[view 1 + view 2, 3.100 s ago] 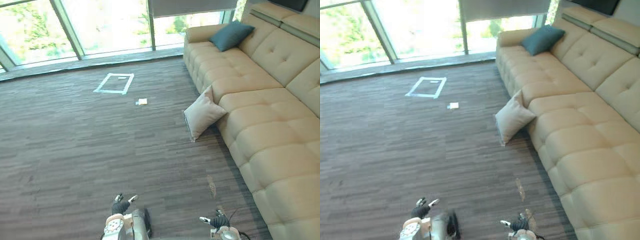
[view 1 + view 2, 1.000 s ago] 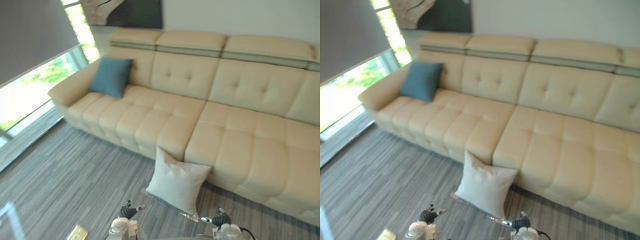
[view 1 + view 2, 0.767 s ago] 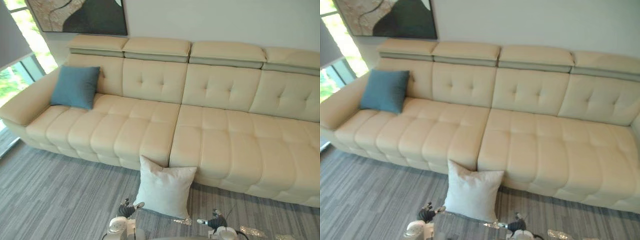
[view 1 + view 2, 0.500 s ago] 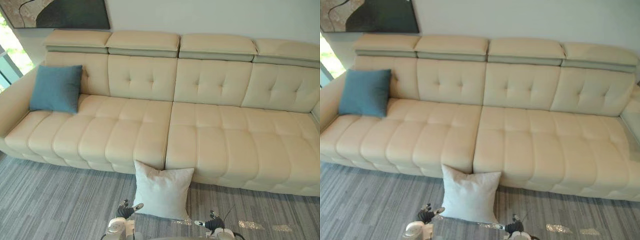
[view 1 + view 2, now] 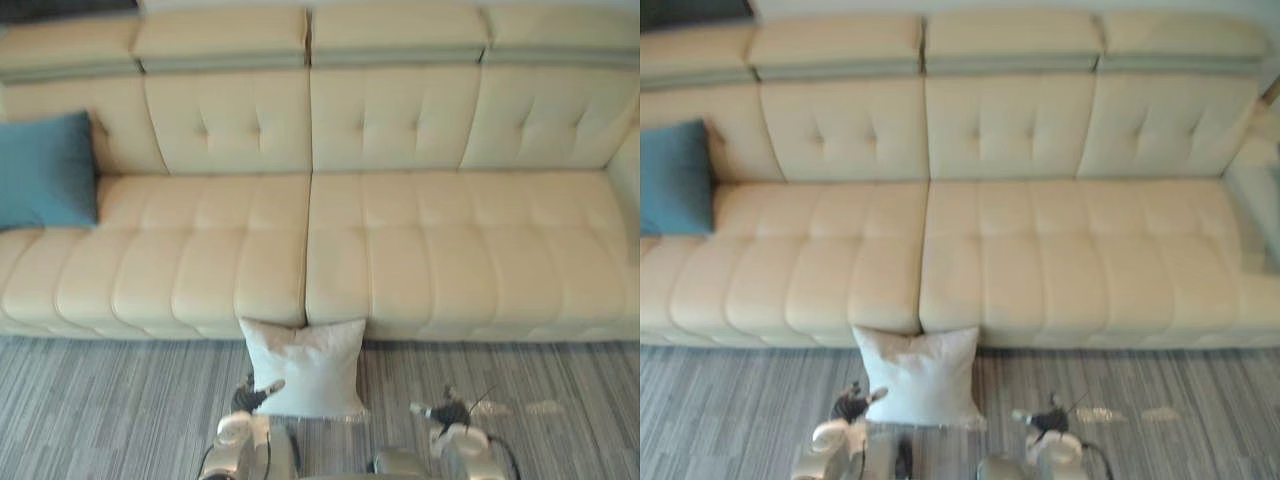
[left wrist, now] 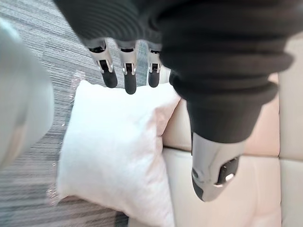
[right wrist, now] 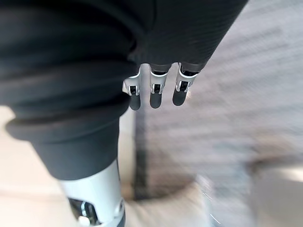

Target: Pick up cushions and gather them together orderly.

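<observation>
Nearing white cushion [image 5: 305,365] at sofa [image 5: 420,250] — left robot hand [image 5: 250,394], right robot hand [image 5: 447,412] spread.

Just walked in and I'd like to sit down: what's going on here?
The robot faces the sofa with both hands open and empty. Its left hand and right hand hang low near the white cushion, which stands on the carpet propped against the sofa's front. A teal cushion sits toward the sofa's left end. Nothing is picked up yet.

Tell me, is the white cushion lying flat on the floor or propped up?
Propped up: the white cushion stands on its lower edge on the carpet, its top leaning against the sofa front.
</observation>
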